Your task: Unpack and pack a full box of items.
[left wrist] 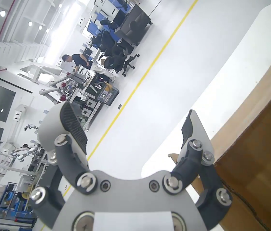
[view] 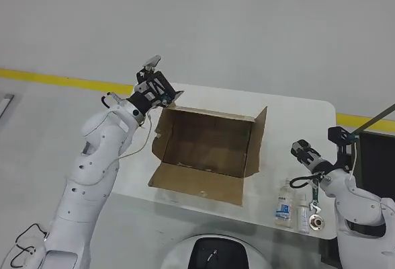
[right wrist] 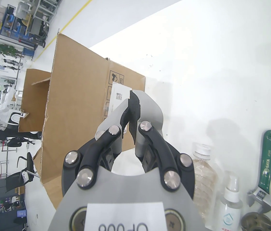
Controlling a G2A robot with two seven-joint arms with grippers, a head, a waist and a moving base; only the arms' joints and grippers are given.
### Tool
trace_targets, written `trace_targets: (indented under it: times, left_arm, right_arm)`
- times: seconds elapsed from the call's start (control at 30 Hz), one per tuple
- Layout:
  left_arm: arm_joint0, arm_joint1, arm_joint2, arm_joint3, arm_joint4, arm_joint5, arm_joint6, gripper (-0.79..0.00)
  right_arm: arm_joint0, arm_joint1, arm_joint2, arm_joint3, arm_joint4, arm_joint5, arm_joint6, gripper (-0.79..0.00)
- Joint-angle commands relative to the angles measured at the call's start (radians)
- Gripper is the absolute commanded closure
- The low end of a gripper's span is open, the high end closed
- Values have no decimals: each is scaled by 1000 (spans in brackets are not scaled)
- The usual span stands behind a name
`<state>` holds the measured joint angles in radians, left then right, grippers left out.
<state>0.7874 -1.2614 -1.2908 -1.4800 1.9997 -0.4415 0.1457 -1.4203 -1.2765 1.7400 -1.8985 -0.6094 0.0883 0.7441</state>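
Note:
An open cardboard box (view: 207, 144) stands in the middle of the white table (view: 298, 111), flaps spread; its inside shows bare cardboard. My left gripper (view: 154, 72) hangs open over the table's far-left corner, just beyond the box's corner, with nothing between its fingers (left wrist: 74, 123). In the left wrist view the box wall (left wrist: 258, 133) rises beside one finger. My right gripper (view: 299, 149) is shut and empty above the table, to the right of the box (right wrist: 77, 92). A clear water bottle (right wrist: 204, 164), a small spray bottle (right wrist: 231, 203) and a green-handled wrench (right wrist: 266, 159) lie near it.
The bottle (view: 284, 204), spray bottle (view: 303, 216) and wrench (view: 312, 202) cluster at the table's front right corner, with a round metal part (view: 315, 220) beside them. A dark rack (view: 385, 148) stands off the right edge. Bare tabletop lies behind and right of the box.

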Motion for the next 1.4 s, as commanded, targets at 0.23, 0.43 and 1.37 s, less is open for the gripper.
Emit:
trace_targets:
  times: [0.23, 0.43, 1.37]
  left_arm:
    - [63, 13, 11, -77, -48, -152, 23, -785]
    - [33, 10, 105, -31, 21, -186, 46, -785]
    - [-243, -76, 368, 390, 162, 195, 6, -785]
  right_arm:
    - [0, 9, 4, 0, 17, 3, 2, 0]
    - [-3, 14, 3, -4, 26, 6, 0, 0]
    - [-24, 37, 8, -13, 55, 27, -27, 0]
